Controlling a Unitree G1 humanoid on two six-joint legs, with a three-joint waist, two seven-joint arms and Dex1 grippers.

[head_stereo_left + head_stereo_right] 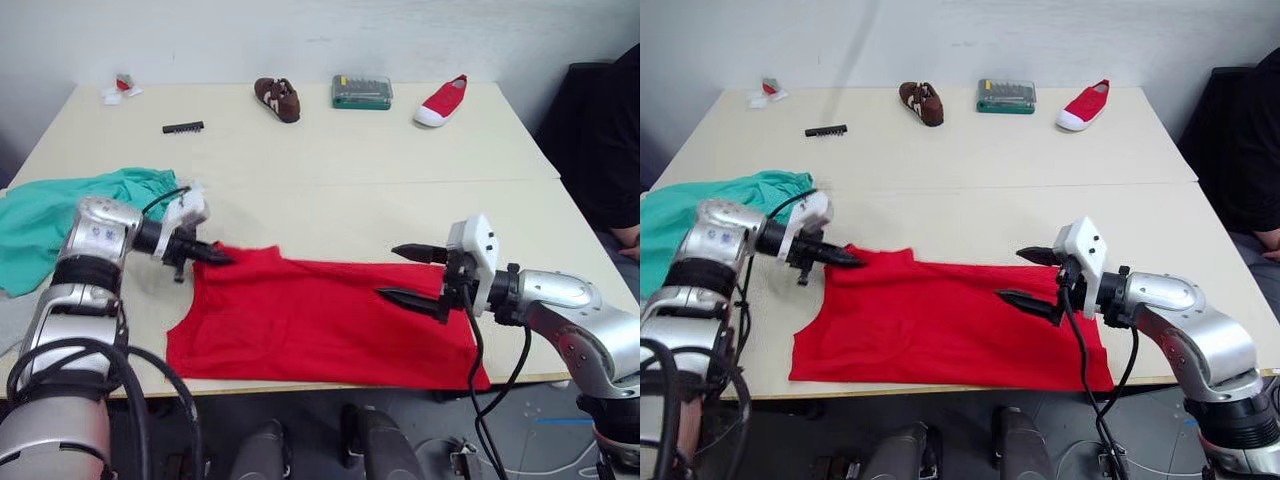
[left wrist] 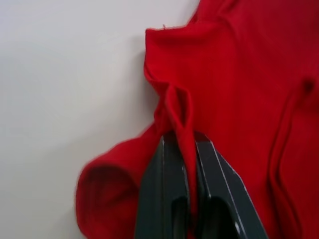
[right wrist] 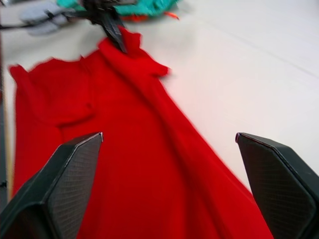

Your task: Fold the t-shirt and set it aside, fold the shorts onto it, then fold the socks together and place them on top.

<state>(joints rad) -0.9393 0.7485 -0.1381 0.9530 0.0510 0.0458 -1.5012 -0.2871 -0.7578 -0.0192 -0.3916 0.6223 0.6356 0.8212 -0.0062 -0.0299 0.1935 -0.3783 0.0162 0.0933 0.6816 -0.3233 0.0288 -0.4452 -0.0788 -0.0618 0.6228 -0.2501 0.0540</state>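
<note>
The t-shirt [image 1: 320, 325] is lying spread along the table's [image 1: 380, 170] near edge. The left gripper [image 1: 212, 257] is pinching its far left corner; the right gripper [image 1: 410, 275] is hovering wide open above its right part. The shorts [image 1: 50, 220] are lying bunched at the table's left edge.

far table edge: brown shoe [image 1: 277, 99] | green bit case [image 1: 362, 92] | red shoe [image 1: 441, 102] | black bit strip [image 1: 183, 127]

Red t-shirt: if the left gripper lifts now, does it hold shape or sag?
Probably sags: the t-shirt bunches into a soft ridge where the left gripper pinches it. Likely light, lying thin and flat on the table. The right gripper is open.
</note>
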